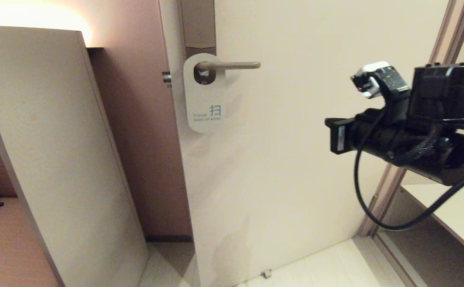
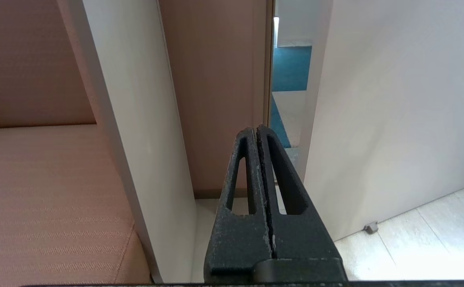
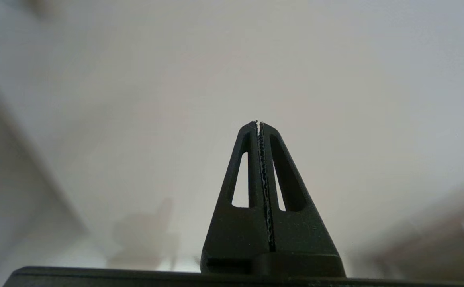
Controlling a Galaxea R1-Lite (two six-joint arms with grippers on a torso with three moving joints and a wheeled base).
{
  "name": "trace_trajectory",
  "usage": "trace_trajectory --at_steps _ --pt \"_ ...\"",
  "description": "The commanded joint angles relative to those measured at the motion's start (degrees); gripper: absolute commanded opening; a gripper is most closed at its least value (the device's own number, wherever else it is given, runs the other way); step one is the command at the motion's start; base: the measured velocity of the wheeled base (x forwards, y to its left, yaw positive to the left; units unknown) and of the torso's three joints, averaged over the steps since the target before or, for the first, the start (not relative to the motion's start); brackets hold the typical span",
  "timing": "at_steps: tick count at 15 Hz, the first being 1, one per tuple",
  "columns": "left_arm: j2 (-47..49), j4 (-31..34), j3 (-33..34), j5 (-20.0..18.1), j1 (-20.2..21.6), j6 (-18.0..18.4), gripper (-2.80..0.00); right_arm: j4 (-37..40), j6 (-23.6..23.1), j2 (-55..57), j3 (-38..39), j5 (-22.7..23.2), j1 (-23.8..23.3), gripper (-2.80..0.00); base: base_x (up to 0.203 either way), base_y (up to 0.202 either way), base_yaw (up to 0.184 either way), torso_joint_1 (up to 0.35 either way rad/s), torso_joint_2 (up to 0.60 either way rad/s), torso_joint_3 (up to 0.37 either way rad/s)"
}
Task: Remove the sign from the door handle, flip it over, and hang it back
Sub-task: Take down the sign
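White-side sign (image 1: 204, 93) hanging on door handle (image 1: 232, 65), both grippers' fingers (image 3: 259, 131) closed, seemingly empty

One white rounded card sign (image 1: 204, 95) reading "PLEASE MAKE UP ROOM" hangs on one slim grey-beige metal door handle (image 1: 232, 65). Two black robot claws appear: the left claw (image 2: 257, 129) and the right claw (image 3: 259, 124).

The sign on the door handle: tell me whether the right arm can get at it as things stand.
Probably yes. The sign hangs white side out on the door handle, with bare door between it and the right gripper, jaws shut.
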Motion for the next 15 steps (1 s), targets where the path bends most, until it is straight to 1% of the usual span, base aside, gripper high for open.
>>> trace_trajectory --at_steps 1,3,6,11,12,13,14,15 --pt "-0.01 0.01 0.01 0.0 0.0 -0.02 -2.8 1.61 -0.02 -10.47 7.73 -0.03 -7.86 -2.8 0.0 0.0 0.0 0.0 0.0 0.0" --pt "-0.01 0.01 0.01 0.0 0.0 -0.02 -2.8 3.51 0.1 -17.32 13.58 0.12 -14.48 -2.8 0.0 0.0 0.0 0.0 0.0 0.0" --pt "-0.01 0.01 0.01 0.0 0.0 -0.02 -2.8 4.51 0.18 -27.53 23.47 0.68 -20.82 -2.8 0.0 0.0 0.0 0.0 0.0 0.0" --pt "-0.01 0.01 0.01 0.0 0.0 -0.02 -2.8 4.75 0.0 -43.2 38.73 2.02 -23.68 -2.8 0.0 0.0 0.0 0.0 0.0 0.0" --pt "-0.01 0.01 0.01 0.0 0.0 -0.02 -2.8 4.75 0.06 -45.78 41.82 3.17 -25.03 -2.8 0.0 0.0 0.0 0.0 0.0 0.0" --pt "-0.01 0.01 0.01 0.0 0.0 -0.02 -2.8 4.73 0.11 -47.67 44.61 4.76 -27.32 -2.8 0.0 0.0 0.0 0.0 0.0 0.0" --pt "-0.01 0.01 0.01 0.0 0.0 -0.02 -2.8 4.85 0.17 -49.69 46.51 7.38 -28.89 -2.8 0.0 0.0 0.0 0.0 0.0 0.0" --pt "-0.01 0.01 0.01 0.0 0.0 -0.02 -2.8 6.07 0.21 -52.04 47.44 11.39 -29.94 -2.8 0.0 0.0 0.0 0.0 0.0 0.0"
